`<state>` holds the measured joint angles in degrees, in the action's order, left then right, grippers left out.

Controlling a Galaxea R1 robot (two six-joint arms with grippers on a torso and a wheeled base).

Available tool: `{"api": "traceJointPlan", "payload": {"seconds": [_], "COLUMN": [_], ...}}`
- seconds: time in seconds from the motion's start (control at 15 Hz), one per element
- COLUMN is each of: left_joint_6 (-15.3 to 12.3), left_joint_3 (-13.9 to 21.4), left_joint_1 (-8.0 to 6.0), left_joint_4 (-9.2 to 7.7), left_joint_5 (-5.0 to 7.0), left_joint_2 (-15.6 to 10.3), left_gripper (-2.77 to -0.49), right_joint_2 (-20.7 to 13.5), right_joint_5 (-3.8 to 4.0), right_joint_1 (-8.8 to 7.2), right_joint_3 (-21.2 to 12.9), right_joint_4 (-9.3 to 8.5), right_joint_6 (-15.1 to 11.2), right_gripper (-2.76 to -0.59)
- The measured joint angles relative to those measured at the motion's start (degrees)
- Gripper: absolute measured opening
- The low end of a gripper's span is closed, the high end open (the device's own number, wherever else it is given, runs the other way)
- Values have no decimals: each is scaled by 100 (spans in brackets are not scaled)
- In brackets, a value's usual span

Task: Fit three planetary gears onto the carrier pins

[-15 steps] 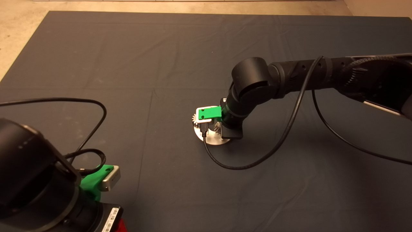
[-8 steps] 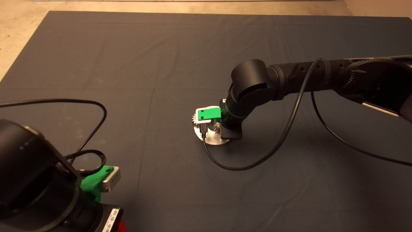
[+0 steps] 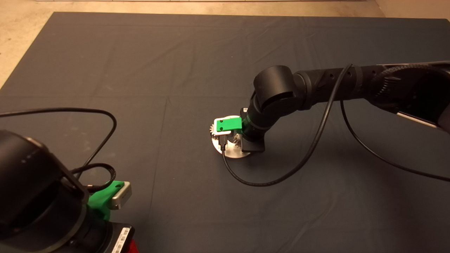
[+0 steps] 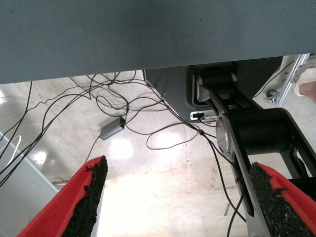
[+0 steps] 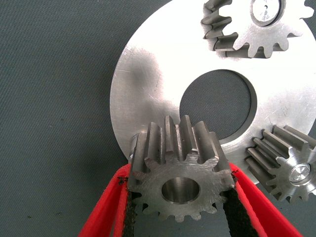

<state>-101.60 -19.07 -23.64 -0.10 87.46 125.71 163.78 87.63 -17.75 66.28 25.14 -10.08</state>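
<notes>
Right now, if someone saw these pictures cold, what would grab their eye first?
Most striking is the third planetary gear, clamped between the right pincer's red fingers at the edge of the shiny carrier disc, its bore still empty. Two other gears already sit on pins around the disc's centre hole. The left pincer waits at the mat's lower left, open, looking at floor cables.

Dark mat (image 3: 175, 70); cables (image 4: 123, 106) and grey box (image 4: 111, 131) on floor.
</notes>
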Motion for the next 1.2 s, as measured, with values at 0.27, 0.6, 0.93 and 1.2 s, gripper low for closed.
{"api": "traceJointPlan", "payload": {"seconds": [0.27, 0.6, 0.93, 1.2], "left_joint_6": [0, 0, 0, 0], "left_joint_3": [0, 0, 0, 0], "left_joint_1": [0, 0, 0, 0], "left_joint_4": [0, 0, 0, 0], "left_joint_5": [0, 0, 0, 0], "left_joint_2": [0, 0, 0, 0], "left_gripper": [-122, -122, -122, -122], "right_joint_2": [-44, -83, -112, -110], "right_joint_5": [-2, 13, 13, 11], "right_joint_1": [1, 13, 13, 13], "right_joint_3": [-52, -127, -212, -272], "right_joint_4": [-6, -65, -160, -284], "right_joint_6": [0, 0, 0, 0], "right_gripper": [-231, -231, -231, -231]}}
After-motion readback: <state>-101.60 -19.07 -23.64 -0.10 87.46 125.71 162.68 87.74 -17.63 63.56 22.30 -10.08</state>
